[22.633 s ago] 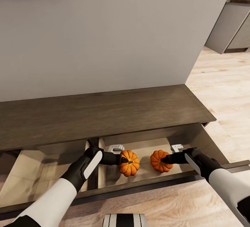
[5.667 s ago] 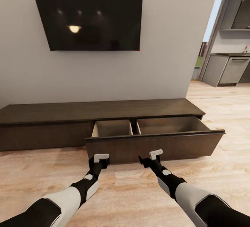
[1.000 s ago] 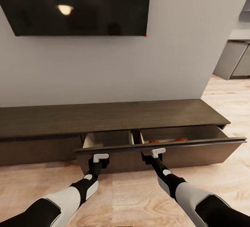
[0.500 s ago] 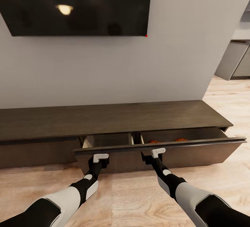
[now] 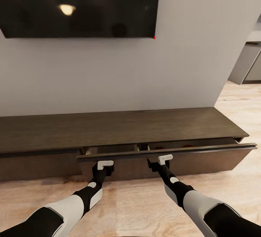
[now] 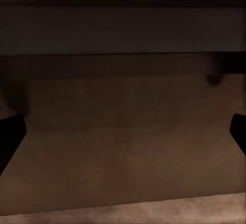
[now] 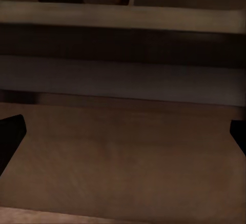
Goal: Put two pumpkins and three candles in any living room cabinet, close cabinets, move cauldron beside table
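Both grippers, left (image 5: 102,170) and right (image 5: 156,164), sit against the cabinet's (image 5: 123,126) drawer front (image 5: 188,159), jaws spread wide in the wrist views. Beyond, the drawer stands barely ajar; a faint orange speck of pumpkin (image 5: 187,145) peeks through, the rest hidden.

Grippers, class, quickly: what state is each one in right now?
Left gripper: open, holding nothing, at the drawer front.
Right gripper: open, holding nothing, at the same front.
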Tool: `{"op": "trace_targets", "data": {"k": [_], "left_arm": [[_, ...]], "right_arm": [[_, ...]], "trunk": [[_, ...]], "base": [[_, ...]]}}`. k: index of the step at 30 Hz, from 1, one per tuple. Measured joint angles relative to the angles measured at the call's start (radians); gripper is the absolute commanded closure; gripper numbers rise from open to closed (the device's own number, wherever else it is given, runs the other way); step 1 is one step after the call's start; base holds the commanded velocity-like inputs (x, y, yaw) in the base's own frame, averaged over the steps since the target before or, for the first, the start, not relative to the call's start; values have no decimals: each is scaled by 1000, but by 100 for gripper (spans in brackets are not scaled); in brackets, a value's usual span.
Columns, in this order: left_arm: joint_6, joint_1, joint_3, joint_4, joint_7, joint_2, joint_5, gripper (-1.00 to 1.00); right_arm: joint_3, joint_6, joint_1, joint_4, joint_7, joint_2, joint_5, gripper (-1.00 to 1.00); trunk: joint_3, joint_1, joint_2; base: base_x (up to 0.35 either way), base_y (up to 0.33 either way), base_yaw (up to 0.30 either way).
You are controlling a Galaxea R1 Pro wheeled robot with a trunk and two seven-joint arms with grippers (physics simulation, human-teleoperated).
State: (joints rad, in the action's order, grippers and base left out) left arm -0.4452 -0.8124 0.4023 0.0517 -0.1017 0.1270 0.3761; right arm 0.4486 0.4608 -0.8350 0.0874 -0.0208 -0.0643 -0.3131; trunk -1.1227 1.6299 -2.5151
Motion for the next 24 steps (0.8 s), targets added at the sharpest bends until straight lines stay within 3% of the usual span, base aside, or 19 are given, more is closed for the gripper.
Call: {"op": "trace_targets", "data": {"k": [13, 24], "left_arm": [[1, 0, -3, -1, -1, 0, 2, -100], [2, 0, 0, -2, 0, 0, 0, -100]], "right_arm": [[0, 0, 0, 0, 0, 0, 0, -100], [0, 0, 0, 1, 0, 0, 0, -100]], "trunk": [[0, 0, 0], [0, 0, 0]], "base": [[179, 0, 0], [29, 0, 0]]}}
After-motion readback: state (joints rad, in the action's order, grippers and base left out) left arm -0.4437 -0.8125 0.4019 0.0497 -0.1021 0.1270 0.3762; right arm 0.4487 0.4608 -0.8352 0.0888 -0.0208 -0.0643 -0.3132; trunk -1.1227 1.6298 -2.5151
